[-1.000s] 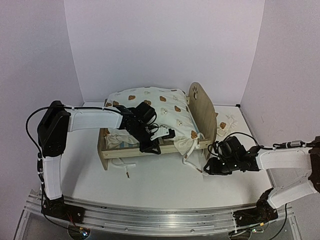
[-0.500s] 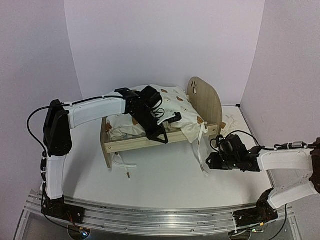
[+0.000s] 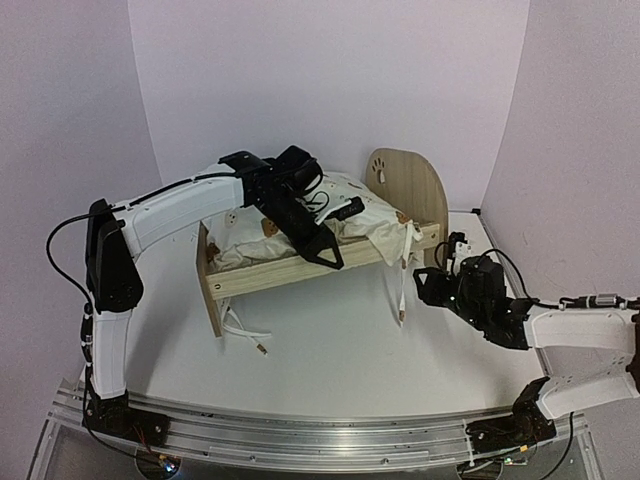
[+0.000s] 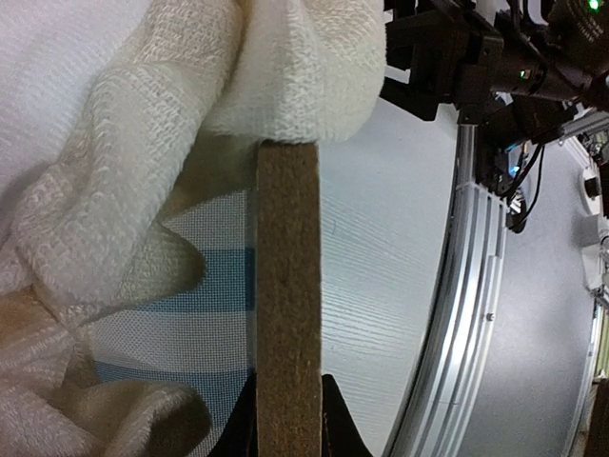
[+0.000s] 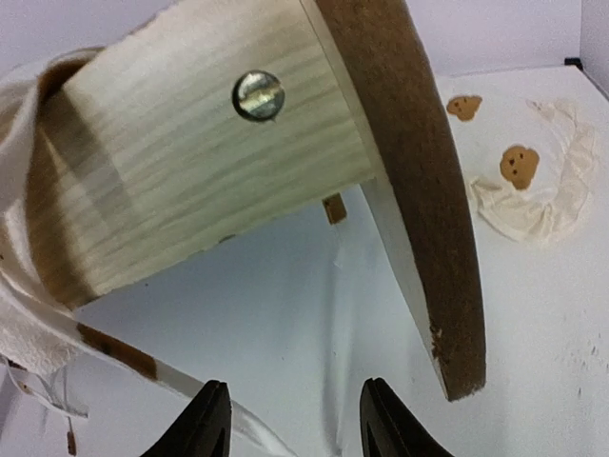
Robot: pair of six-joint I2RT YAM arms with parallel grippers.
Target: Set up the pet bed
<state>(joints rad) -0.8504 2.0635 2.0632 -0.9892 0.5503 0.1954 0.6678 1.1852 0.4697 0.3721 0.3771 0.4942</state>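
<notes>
The pet bed, a light-wood frame, hangs tilted with its right end lifted off the table. My left gripper is shut on its near side rail; the fingers pinch the board from both sides. The cream bear-print duvet is bunched on top, and the blue-and-white striped base shows beneath it. Tie strings dangle from the right end. My right gripper stands open and empty just below the rounded end board. A small bear-print pillow lies on the table behind.
More tie strings trail on the table under the bed's left end board. White walls close the back and both sides. The metal rail with the arm bases runs along the near edge.
My left gripper closed on the side rail and raised the bed, tilting its right end up. My right gripper moved up and away from the near edge, toward the end board.
</notes>
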